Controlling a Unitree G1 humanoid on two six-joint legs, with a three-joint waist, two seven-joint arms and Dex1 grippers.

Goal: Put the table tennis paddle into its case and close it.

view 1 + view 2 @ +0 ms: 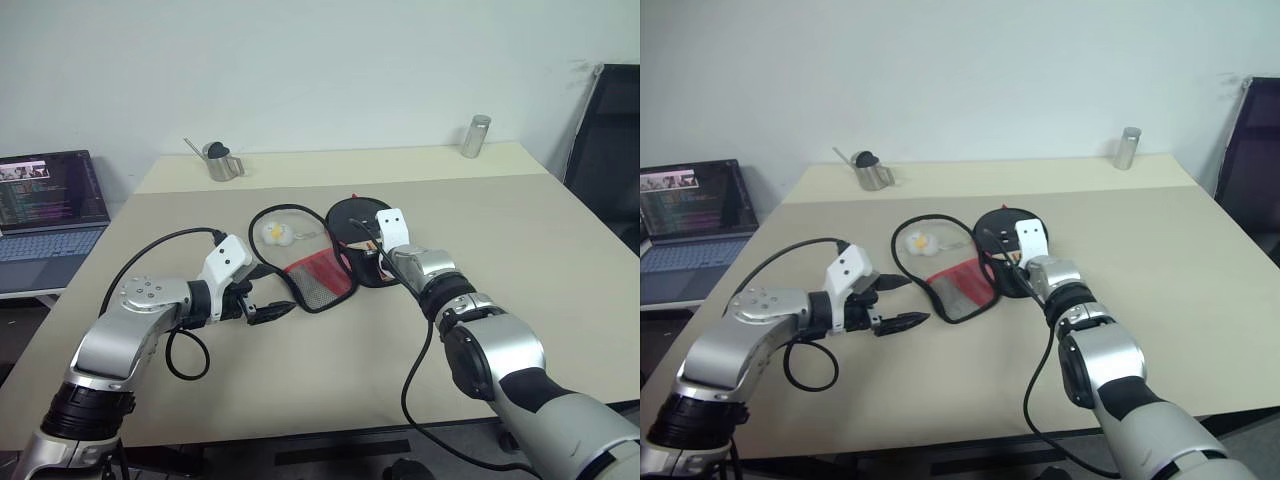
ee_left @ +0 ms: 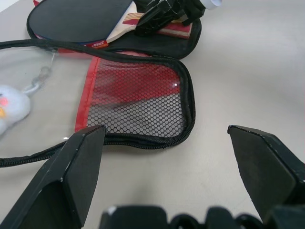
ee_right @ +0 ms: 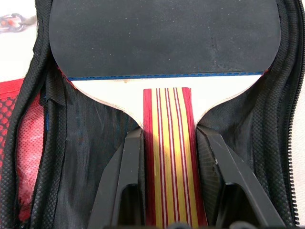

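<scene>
The table tennis paddle (image 3: 164, 43) lies flat inside the open half of the case (image 1: 318, 268), near the middle of the bench (image 1: 520, 230). Its long axis runs from the bench's far edge toward the near edge: the round black blade sits toward the far edge, and the red-and-yellow striped handle points back toward the near edge, at the robot's right arm. The blade rests on the black lining, with the zipper track curving around it on both sides.

The right pincer (image 3: 167, 157) is clenched on the handle. In the right wrist view its two black fingers (image 3: 125, 171) press against either side of the striped wood, one on each long edge, closed down to the handle's width, just behind where the handle meets the pale wooden shoulder of the blade.

The case is unzipped and spread open. Its other flap, red with a black mesh pocket, lies flat on the bench toward the left edge from the paddle, and the pale fluffy pom-pom charm (image 1: 274, 232) rests at the flap's clear panel, inside the loop of the open zipper edge.

The left pincer (image 1: 262, 302) is released, its fingers spread wide and holding nothing. It hovers above the bench on the near-left side of the mesh flap, pointing at it, apart from it.
</scene>
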